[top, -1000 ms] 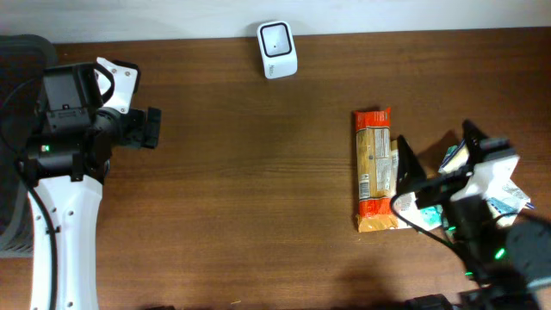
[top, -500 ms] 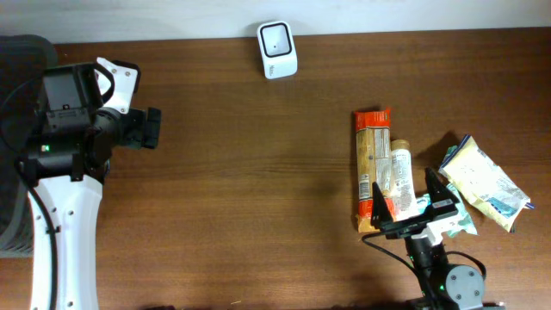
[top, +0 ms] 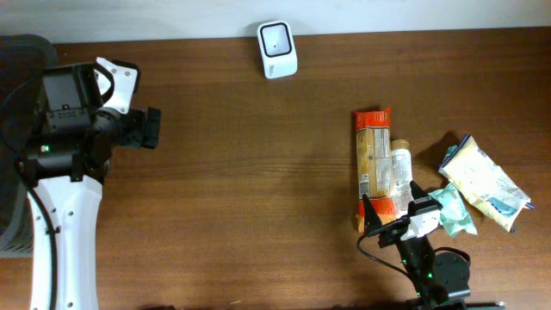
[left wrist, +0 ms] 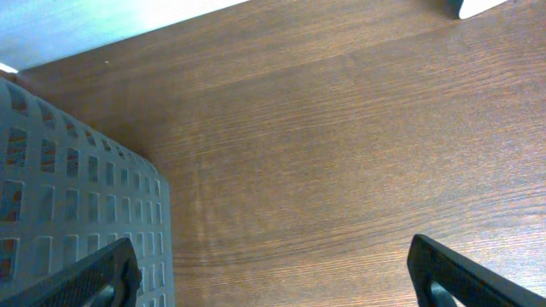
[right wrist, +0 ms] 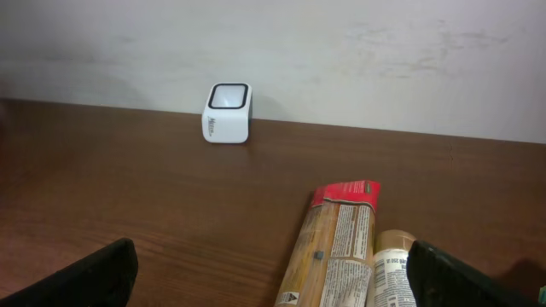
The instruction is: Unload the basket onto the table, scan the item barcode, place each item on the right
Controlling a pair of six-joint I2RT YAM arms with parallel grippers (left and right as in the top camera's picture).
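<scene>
A white barcode scanner (top: 277,49) stands at the table's back edge, window facing up; the right wrist view shows the scanner (right wrist: 228,112) against the wall. The items lie at the right: a long red and orange packet (top: 374,168), a small bottle with a tan cap (top: 400,170), a teal sachet (top: 454,212) and a pale yellow packet (top: 484,182). My right gripper (top: 394,219) hangs open at the near ends of the packet (right wrist: 337,243) and bottle (right wrist: 392,266), holding nothing. Far left, my left gripper (top: 148,127) is open and empty over bare wood.
A grey mesh basket (left wrist: 77,196) sits at the table's left edge, under the left arm. The wall runs behind the scanner. Bare brown tabletop (top: 250,172) stretches between the two arms.
The right arm has drawn back from above the packets toward the front edge and a little left, uncovering the yellow packet and sachet. The left arm has not moved.
</scene>
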